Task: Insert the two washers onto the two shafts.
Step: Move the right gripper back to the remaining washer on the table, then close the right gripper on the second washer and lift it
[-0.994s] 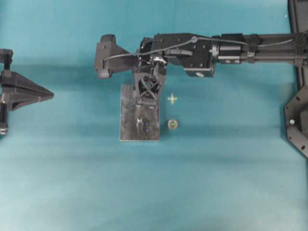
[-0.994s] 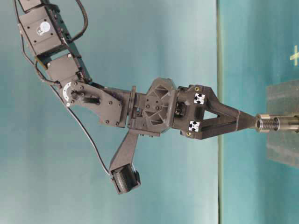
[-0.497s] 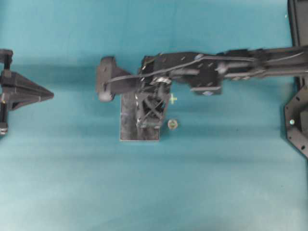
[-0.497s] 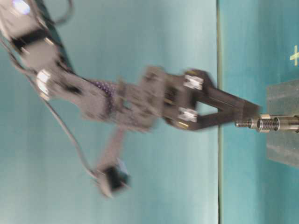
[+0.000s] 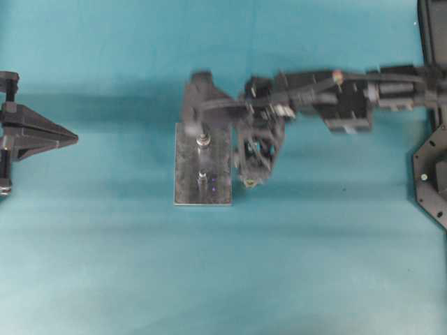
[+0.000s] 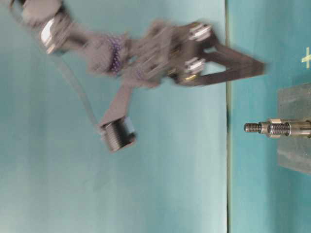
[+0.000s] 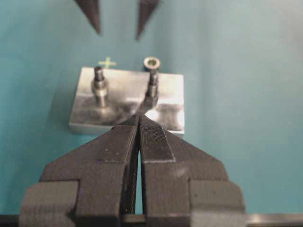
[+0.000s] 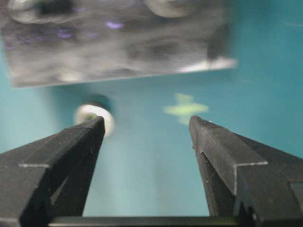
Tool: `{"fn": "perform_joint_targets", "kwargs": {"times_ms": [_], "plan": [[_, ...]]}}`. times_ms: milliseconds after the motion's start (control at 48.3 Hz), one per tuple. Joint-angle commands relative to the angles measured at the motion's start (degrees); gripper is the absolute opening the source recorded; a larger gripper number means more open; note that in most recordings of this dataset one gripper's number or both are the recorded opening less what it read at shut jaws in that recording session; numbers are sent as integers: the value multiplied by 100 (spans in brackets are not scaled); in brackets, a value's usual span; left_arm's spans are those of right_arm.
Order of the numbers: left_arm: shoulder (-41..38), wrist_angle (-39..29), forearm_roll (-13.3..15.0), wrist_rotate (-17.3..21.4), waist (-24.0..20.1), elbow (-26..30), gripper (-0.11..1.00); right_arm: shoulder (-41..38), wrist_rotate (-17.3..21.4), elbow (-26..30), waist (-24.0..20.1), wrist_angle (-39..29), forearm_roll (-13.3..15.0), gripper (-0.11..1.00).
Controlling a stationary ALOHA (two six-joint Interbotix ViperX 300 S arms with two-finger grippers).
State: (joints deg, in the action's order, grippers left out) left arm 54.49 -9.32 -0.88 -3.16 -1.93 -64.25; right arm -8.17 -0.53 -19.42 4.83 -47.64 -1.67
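On a metal block [image 5: 183,190] stand two upright posts. The far one is the shaft [image 5: 202,142], and a silver washer [image 6: 274,121] sits round it, seen as a collar [image 7: 99,85] in the left wrist view. My right gripper [image 5: 250,176] hangs open and empty to the right of the block, above a small nut-like ring [image 8: 97,115] lying on the cloth. That ring lies beside the left fingertip, not between the tips [image 8: 147,120]. My left gripper [image 5: 73,138] is shut on nothing at the far left, its tips [image 7: 138,116] pointing at the block.
A yellow-green plus mark [image 8: 185,109] lies on the teal cloth close to the ring [image 7: 151,63]. A shorter post [image 5: 202,174] stands on the block in front of the shaft. A black fixture [image 5: 433,174] sits at the right edge.
My right gripper has drawn back off the shaft and swung right to above the ring on the cloth. The washer stays on the shaft. The left arm has not moved.
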Motion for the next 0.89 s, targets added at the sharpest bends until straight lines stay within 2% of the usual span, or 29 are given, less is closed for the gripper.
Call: {"fn": "perform_joint_targets", "kwargs": {"times_ms": [0,249,497,870], "plan": [[-26,26,-9,-18,-9,62,0,308,193,-246,-105,439,-18,77],[-44,26,-9,-9,-9,62,0,413,571,-853,-290,1090,-26,77],[-26,26,-9,-26,-9,79,0,158,615,-914,-580,1283,-18,77],[-26,26,-9,-44,-9,70,0,-114,615,-914,-571,1362,9,77]]}}
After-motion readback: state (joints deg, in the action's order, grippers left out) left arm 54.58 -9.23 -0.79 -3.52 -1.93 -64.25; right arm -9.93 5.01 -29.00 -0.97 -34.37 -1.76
